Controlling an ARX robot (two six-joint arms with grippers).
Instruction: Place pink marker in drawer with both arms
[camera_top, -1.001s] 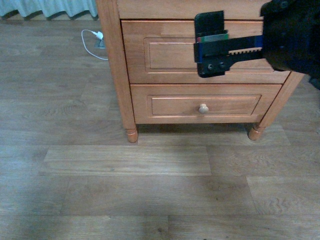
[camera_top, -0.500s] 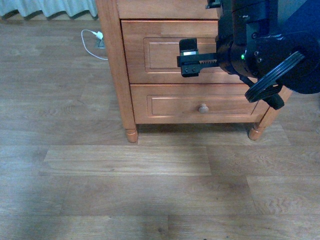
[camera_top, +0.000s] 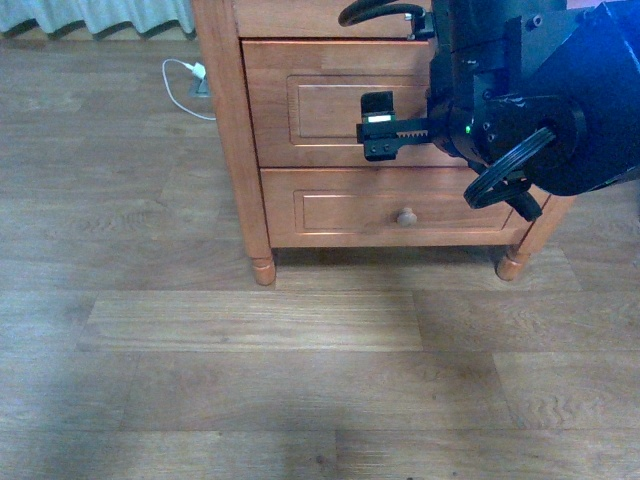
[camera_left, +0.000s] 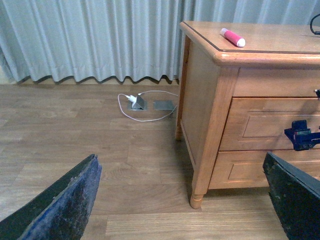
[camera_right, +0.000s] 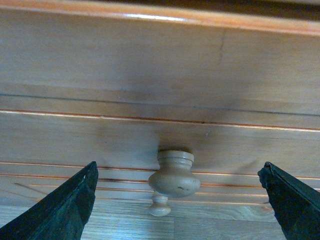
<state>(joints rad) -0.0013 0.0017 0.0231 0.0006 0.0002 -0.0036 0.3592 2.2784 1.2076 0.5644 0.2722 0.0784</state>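
Observation:
The pink marker (camera_left: 232, 37) lies on top of the wooden cabinet, near its front corner. The drawer (camera_top: 330, 110), the taller one with a recessed panel, is shut. Its pale round knob (camera_right: 175, 175) sits close in front of my right gripper (camera_right: 175, 212), between the open fingers and touching neither. In the front view the right gripper (camera_top: 378, 125) hangs before the drawer front, and the arm hides the knob. My left gripper (camera_left: 182, 200) stands open and empty above the floor, well back from the cabinet's corner. The left wrist view also shows the drawer (camera_left: 270, 122) with the right gripper (camera_left: 300, 136) at it.
The shallower lower drawer (camera_top: 410, 205) with its smaller knob (camera_top: 406, 216) is shut. A white plug and cable (camera_left: 131, 102) lie on the wood floor left of the cabinet, before a grey curtain (camera_left: 90, 40). A cabinet leg (camera_left: 196, 199) stands near the left gripper.
The right arm has swung in from the right, and its gripper has moved left and slightly down across the drawer front. Over the last half second it has hardly moved.

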